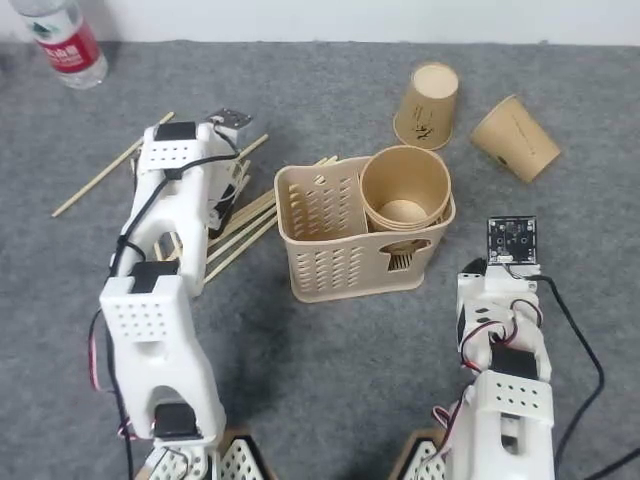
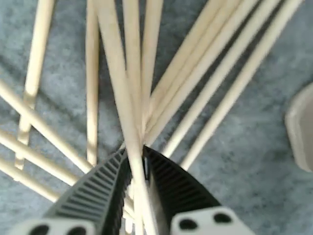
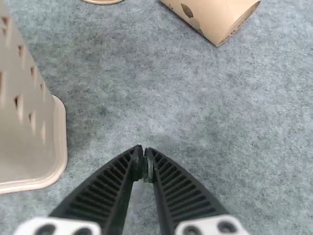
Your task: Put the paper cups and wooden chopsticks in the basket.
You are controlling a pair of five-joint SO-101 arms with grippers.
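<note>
**Step in hand:** lifting one stick off the wooden chopsticks (image 1: 243, 218), which lie fanned on the carpet at 9 o'clock from the basket (image 1: 330, 265).

**Left gripper** (image 2: 136, 152): jaws nearly together, clamped on the gripped chopstick (image 2: 120, 98). The stick runs lengthwise between the pads rather than across them and carries on past the tips toward 12 o'clock in the wrist view. Several neighbours touch or cross it just ahead of the tips. I cannot tell whether a second stick beneath is also caught.

**Right gripper** (image 3: 143, 161): jaws together on nothing, low over bare carpet, with the basket wall at about 9 o'clock and a lying cup (image 3: 215, 17) near 1 o'clock.

**Paper cups:** a stack of cups (image 1: 405, 210) sits in the basket's 3 o'clock compartment. Two loose cups (image 1: 428, 105) (image 1: 515, 138) are at 1 and 2 o'clock from the basket, the first upside down, the second on its side.

**Doing it well (judgement):**
- Raise slowly and straight up so crossing sticks slide off instead of being dragged along.
- Keep the clamp firm, since a lengthwise hold may let the stick slip along the pads.
- Clear the basket rim before swinging toward 3 o'clock.
- Aim for the basket's free 9 o'clock compartment, tip the stick end-down, then release.

**Risk:** the long free end could catch the rim or flick the pile.
</note>
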